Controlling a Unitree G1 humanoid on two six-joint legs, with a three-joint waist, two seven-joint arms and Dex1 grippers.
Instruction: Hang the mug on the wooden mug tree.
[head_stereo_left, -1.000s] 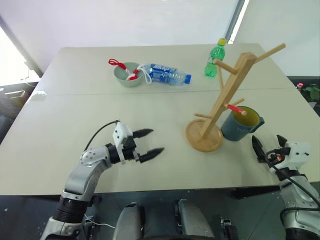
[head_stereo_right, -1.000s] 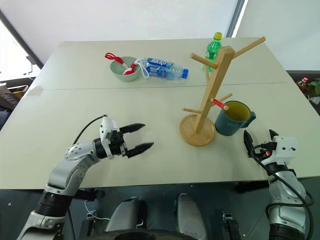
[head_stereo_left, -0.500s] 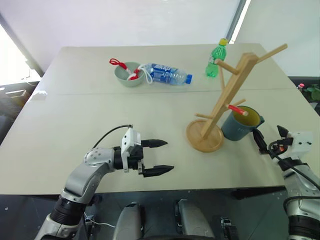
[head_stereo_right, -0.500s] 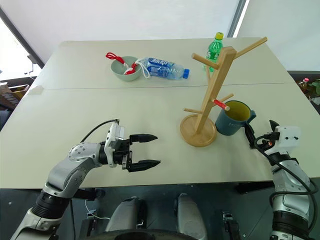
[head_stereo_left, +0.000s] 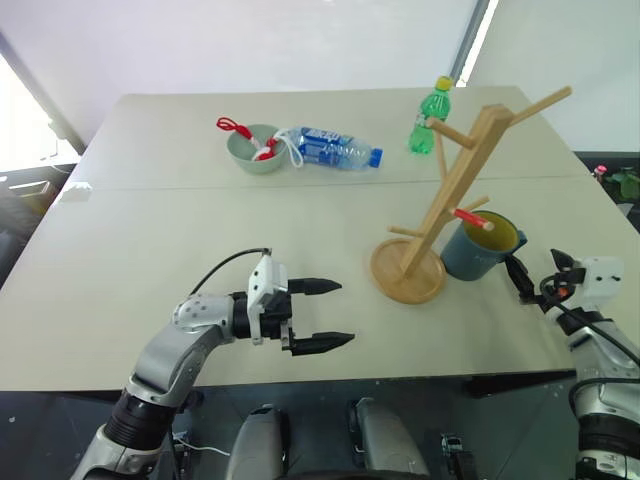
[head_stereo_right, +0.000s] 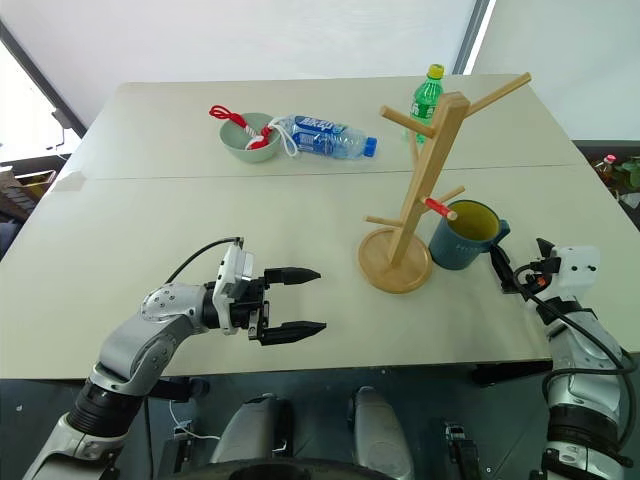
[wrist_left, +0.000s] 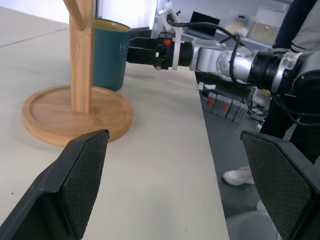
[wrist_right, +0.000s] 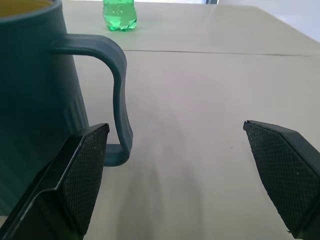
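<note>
The blue-grey mug (head_stereo_left: 480, 250) with a yellow-green inside stands upright on the table. It is right beside the round base of the wooden mug tree (head_stereo_left: 445, 195), under a red-tipped peg. Its handle (wrist_right: 117, 100) faces my right gripper (head_stereo_left: 533, 265), which is open and level just short of it, touching nothing. One of that gripper's fingers (wrist_right: 80, 170) sits close by the handle. My left gripper (head_stereo_left: 346, 313) is open near the table's front edge. It points toward the tree's base and holds nothing.
At the back lie a sage-green bowl (head_stereo_left: 253, 148) with a red item in it and a water bottle (head_stereo_left: 335, 150) on its side. A green bottle (head_stereo_left: 430, 118) stands behind the tree. A person's leg and shoe (wrist_left: 240, 176) show past the table's right edge.
My right gripper has moved forward up to the mug's handle. My left gripper has shifted right and back toward the front edge, turning toward the tree. The mug has stayed put.
</note>
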